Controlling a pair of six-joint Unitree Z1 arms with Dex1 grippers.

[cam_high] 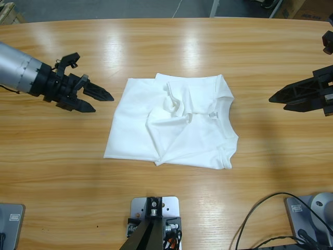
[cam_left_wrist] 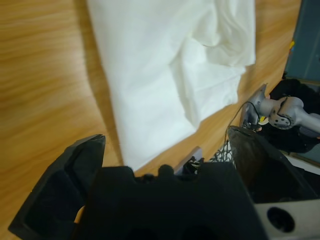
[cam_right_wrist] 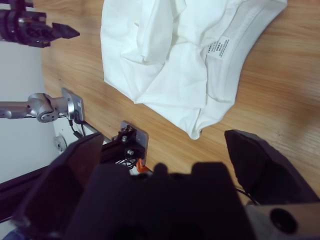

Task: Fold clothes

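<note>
Folded plain white cotton T-shirt [cam_high: 171, 122] mid-table, neck label [cam_right_wrist: 218, 48] print unreadable; left gripper [cam_high: 101, 101] and right gripper [cam_high: 278, 101] flanking, both agape, empty.

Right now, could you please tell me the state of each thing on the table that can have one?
White T-shirt: partly folded, lying rumpled on the wooden table, neck label showing, nothing gripping it.
Left end effector: open, empty, beside the shirt's one side, apart from it.
Right end effector: open, empty, beside the shirt's opposite side, apart from it.
</note>
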